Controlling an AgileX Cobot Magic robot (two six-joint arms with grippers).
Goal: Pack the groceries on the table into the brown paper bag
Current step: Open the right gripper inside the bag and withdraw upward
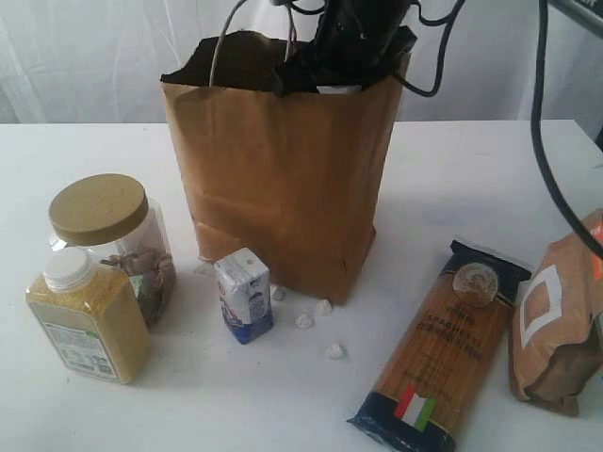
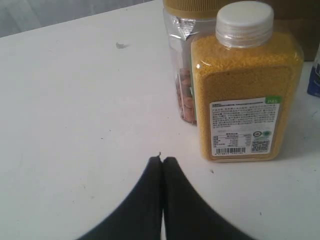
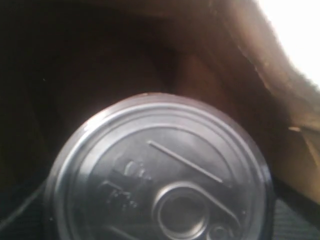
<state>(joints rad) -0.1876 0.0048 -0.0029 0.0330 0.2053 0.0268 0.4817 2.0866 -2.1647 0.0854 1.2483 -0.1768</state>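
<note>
The right arm (image 1: 353, 38) plunges into the mouth of the brown paper bag (image 1: 283, 179) at the upper centre of the exterior frame. Inside, the pull-tab can (image 3: 160, 175) hangs in the right tool, lid facing the wrist camera. That tool is spread wide with the can between its sides; it still grips the can. The way out looks to be straight up, along the can's own axis.

The left tool (image 2: 162, 165) is pressed together, holding nothing, low over the counter (image 1: 188, 405). The white-capped yellow grain bottle (image 1: 87, 315) stands upright just ahead of it at the lower left, with the gold-lidded clear jar (image 1: 108, 235) close behind; the left arm is plainly nearer to both. The small white-blue carton (image 1: 243, 295) stands just in front of the bag.

At the lower right the dark-blue spaghetti pack (image 1: 443, 344) lies flat, its long axis running from the bottom edge up toward the right; the brown pouch (image 1: 561, 315) lies beside it at the right edge, both on the right arm's side.
</note>
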